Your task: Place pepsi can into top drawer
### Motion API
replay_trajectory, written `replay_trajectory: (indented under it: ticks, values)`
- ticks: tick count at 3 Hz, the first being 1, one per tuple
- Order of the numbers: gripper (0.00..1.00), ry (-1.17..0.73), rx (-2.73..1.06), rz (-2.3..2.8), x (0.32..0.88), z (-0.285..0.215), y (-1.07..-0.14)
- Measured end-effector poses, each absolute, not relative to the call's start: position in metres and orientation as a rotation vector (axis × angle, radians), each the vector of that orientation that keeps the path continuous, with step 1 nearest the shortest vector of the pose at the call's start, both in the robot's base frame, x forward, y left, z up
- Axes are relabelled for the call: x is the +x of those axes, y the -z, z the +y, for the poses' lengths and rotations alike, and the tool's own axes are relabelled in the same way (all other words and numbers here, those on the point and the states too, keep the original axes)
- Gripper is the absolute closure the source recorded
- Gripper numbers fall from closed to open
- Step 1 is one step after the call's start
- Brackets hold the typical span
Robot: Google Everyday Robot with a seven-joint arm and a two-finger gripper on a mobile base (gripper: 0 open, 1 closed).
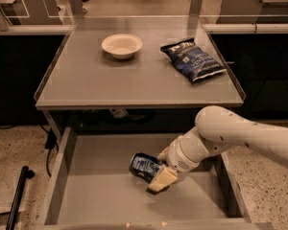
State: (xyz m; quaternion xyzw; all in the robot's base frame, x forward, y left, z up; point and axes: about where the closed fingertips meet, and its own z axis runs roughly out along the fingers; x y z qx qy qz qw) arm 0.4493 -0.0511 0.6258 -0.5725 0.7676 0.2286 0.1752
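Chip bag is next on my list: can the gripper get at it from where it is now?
Probably not directly: the gripper is down in the top drawer, letting go of the pepsi can, lower than the tabletop. The chip bag itself lies uncovered.

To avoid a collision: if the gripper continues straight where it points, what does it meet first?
Probably the bottom of the top drawer: the gripper, inside it, points down-left letting go of the pepsi can. Depth is unclear.
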Motion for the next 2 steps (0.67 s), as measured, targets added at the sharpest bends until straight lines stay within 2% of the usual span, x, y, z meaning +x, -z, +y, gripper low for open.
replay_trajectory:
  ticks: [1,2]
  values:
    - [0.00,-0.648,-1.622,2.175,0.4493,-0.0511,-0.6258]
    - [0.00,-0.648,-1.622,2.175,0.4493,-0.0511,-0.6258]
